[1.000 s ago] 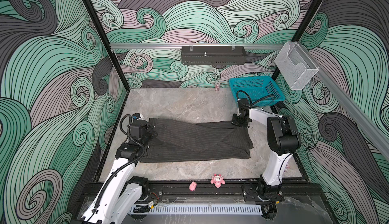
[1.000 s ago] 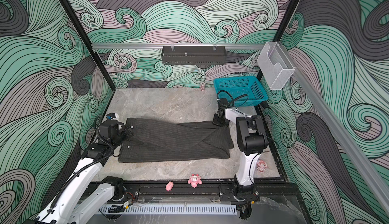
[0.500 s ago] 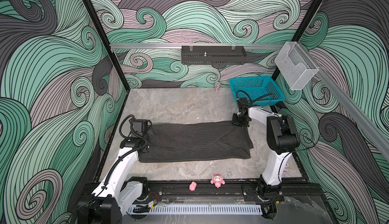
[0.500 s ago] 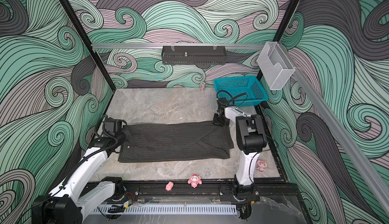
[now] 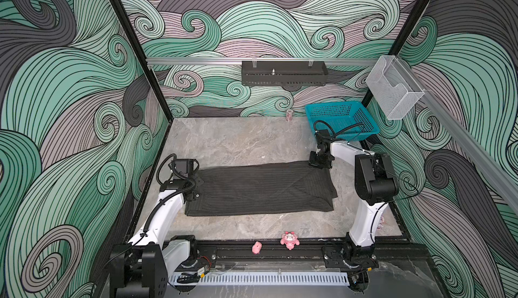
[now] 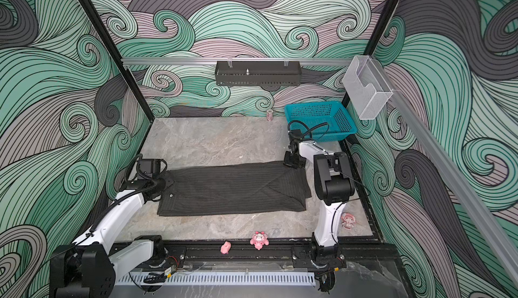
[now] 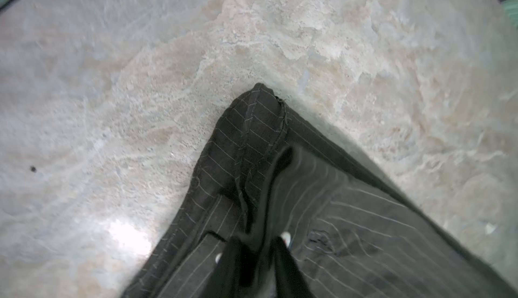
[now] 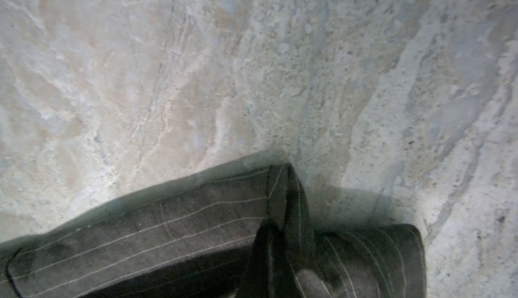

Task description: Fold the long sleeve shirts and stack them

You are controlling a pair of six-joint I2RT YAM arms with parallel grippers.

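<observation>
The long sleeve shirt, dark with thin pale pinstripes, lies on the marble table folded into a long flat band. My left gripper stands over its far left corner. In the left wrist view, this gripper has its fingers slightly apart, with a raised ridge of the shirt running between them. My right gripper is at the far right corner. In the right wrist view, it is shut on the shirt's folded corner.
A teal basket stands at the back right, right behind the right arm. Two pink toys lie on the front rail, and a third toy lies by the right arm's base. A small jar stands at the back wall.
The sagging far edge of the shirt has been drawn out straight, and the cloth now lies flat. My left gripper's jaws have parted. The right gripper has stayed where it was.
</observation>
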